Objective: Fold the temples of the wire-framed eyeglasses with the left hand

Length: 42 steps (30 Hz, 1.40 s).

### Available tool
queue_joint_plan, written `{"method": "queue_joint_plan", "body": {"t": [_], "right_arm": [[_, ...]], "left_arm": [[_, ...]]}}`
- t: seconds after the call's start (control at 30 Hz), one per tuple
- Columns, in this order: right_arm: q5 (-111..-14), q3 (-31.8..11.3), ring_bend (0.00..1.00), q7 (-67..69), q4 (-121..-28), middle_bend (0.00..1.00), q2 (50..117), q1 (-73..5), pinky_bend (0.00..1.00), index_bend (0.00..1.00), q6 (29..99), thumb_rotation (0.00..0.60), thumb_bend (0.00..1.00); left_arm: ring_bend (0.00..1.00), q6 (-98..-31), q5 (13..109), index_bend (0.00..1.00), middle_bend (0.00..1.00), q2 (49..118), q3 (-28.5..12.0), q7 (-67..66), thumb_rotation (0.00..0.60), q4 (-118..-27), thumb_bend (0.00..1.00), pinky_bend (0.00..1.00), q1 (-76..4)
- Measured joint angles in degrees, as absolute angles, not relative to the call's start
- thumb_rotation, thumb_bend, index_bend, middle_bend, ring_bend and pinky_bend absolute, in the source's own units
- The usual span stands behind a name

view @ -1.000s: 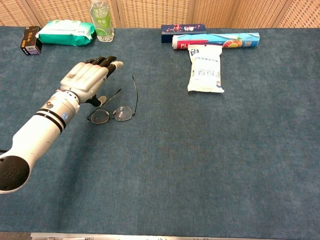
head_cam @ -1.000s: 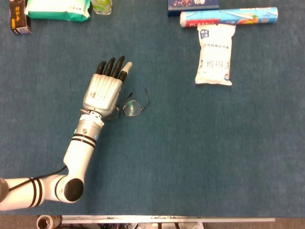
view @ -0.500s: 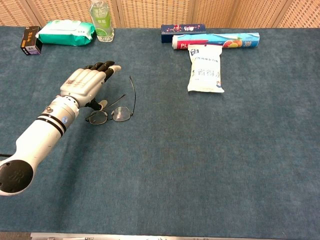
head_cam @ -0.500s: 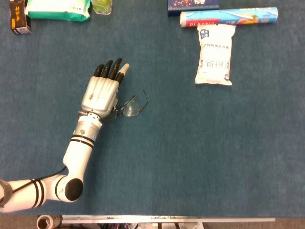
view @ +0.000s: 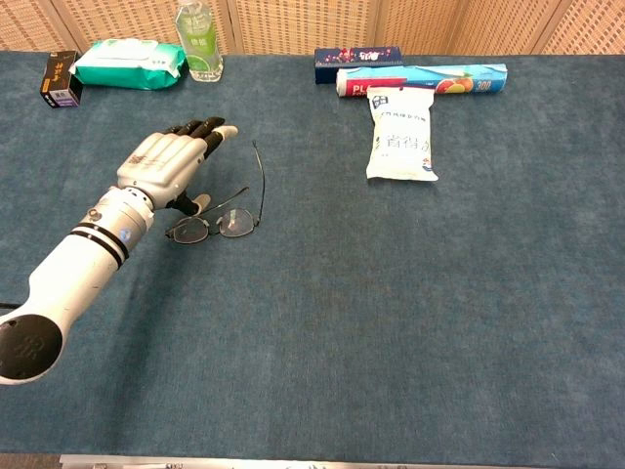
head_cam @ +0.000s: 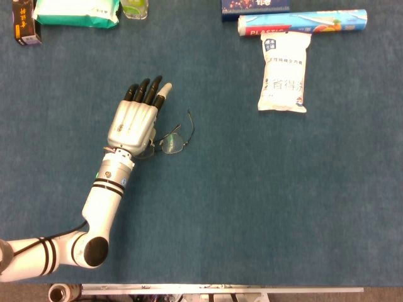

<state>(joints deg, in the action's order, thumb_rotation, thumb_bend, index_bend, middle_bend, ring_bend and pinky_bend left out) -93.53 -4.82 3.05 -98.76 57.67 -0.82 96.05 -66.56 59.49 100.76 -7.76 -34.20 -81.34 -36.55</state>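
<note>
While the left hand (head_cam: pixel 133 119) hovers flat over the counter (head_cam: pixel 252 207), fingers straight and together, grasping nothing, the glasses (head_cam: pixel 170 142) lie just right of it, partly under its thumb side. Left lens is hidden by the hand in the head view; the chest view shows both lenses (view: pixel 213 227) and the thumb down beside the near temple. Contact between thumb and temple cannot be told. Far temple (view: pixel 260 174) is still open, a thin dark wire pointing away toward the back. Right hand is out of both views.

At the back: a green wipes pack (view: pixel 130 62), soft and crinkled; a clear bottle (view: pixel 198 39), contents unreadable, top cut off; a small dark box (view: pixel 62 78); a long dark box (view: pixel 357 58); a glossy roll (view: pixel 422 79); a white pouch (view: pixel 401 133), puffy, sealed, lying flat. In the head view the wipes, bottle and long box are cropped by the top edge. Counter surface is blue-grey, felt-like.
</note>
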Motion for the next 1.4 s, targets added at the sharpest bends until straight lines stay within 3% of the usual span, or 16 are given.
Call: {"method": "queue_joint_plan", "body": {"t": [0.4,1.4], "right_arm": [[-94.3,-4.6,0.23,2.8,-98.7,0.37,57.8,-0.6,0.41,0.47,96.4,0.6,0.47],[-94.2,-4.7,0.23,3.9,-98.9,0.37,56.8,0.0,0.41,0.47,97.0,0.6,0.47]], "left_arm": [[0.0,-69.9,60.8,0.0,0.0,97.8,-8.7,-37.4,0.6,-88.9,0.33,0.1,-35.9],[0.0,-67.2,62.3,0.0,0.0,103.3,-7.9,-30.2,0.6,-80.8,0.33,0.1,-34.0]]}}
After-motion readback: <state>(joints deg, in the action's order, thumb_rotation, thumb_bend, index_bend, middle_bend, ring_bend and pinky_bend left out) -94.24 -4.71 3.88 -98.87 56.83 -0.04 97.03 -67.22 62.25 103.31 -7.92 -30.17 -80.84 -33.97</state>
